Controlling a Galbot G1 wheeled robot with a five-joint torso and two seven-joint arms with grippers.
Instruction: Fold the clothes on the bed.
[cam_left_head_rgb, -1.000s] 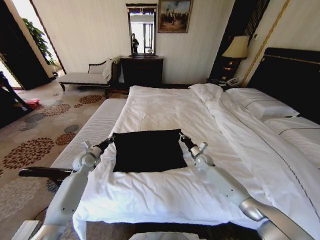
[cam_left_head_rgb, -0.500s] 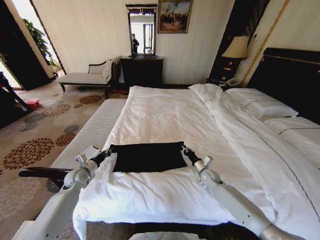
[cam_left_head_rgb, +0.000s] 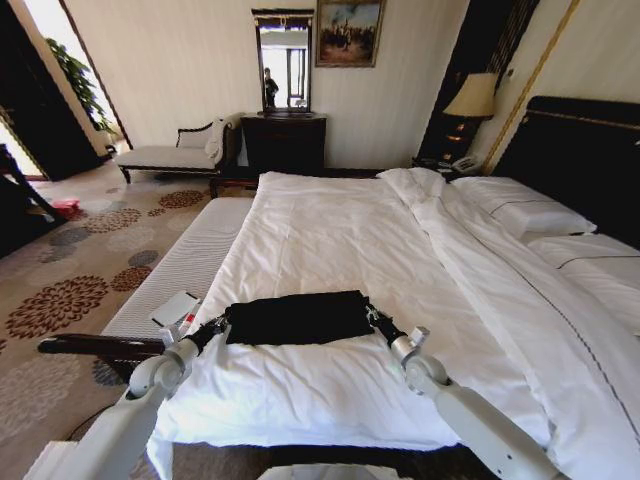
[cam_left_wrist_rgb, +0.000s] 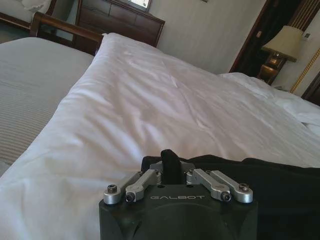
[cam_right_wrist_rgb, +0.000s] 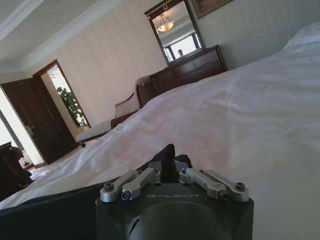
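The clothes, one black T-shirt (cam_left_head_rgb: 298, 318), lie as a narrow flat band across the near part of the bed (cam_left_head_rgb: 330, 225), on its white duvet. My left gripper (cam_left_head_rgb: 222, 322) is opening at the band's left end. My right gripper (cam_left_head_rgb: 370, 315) is opening at its right end. In the left wrist view the left gripper (cam_left_wrist_rgb: 170, 164) is opening around a ridge of black fabric, and the rest of the T-shirt (cam_left_wrist_rgb: 272, 185) spreads off to one side. The right wrist view has the right gripper (cam_right_wrist_rgb: 170, 159) opening around a raised black corner of the T-shirt (cam_right_wrist_rgb: 55, 215). No lettering shows on the T-shirt.
A narrow bench (cam_left_head_rgb: 190, 255) with a white ribbed cushion runs along the bed's left side, and a small white part of my left wrist shows over its near end. Pillows (cam_left_head_rgb: 520, 205) and a dark headboard (cam_left_head_rgb: 585, 150) are at the right. Patterned carpet (cam_left_head_rgb: 70, 290) lies left.
Both grippers have drawn back toward the bed's near edge with the T-shirt's far edge. The black square has shrunk to a narrow band, folded over itself.
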